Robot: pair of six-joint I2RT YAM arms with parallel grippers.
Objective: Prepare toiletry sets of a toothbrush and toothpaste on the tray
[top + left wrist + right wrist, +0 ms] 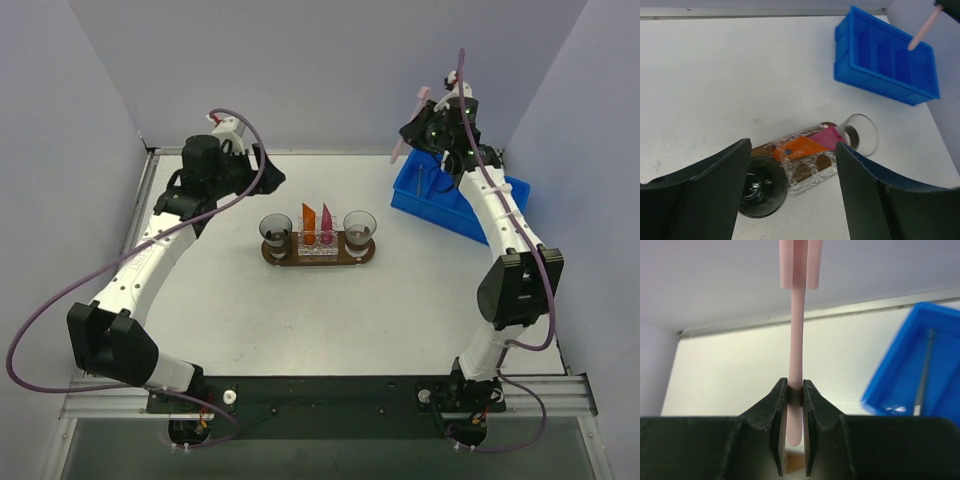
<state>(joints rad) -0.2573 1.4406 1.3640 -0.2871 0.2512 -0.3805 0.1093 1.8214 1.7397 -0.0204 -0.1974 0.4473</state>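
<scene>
Gripping the pale-pink toothbrush (pixel 796 335) near its handle end, right gripper (pixel 795 390) clamped on it, raised by the blue bin (pixel 445 203), well apart from the tray (pixel 366 257). Probably light, stiff, slick (apt to pivot); better pinched mid-handle. Hovering above the toothpaste tubes (pixel 807 146) with left gripper (pixel 791 147) spread wide.

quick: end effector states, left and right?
Left end effector: open, holding nothing.
Right end effector: closed on the toothbrush.

the table (pixel 300 320) is lying open around the tray (pixel 345 261); cups (pixel 276 230) and upright toothpaste tubes (pixel 309 222) are crowding its top; the blue bin (pixel 425 208) is blocking the right rear.
</scene>
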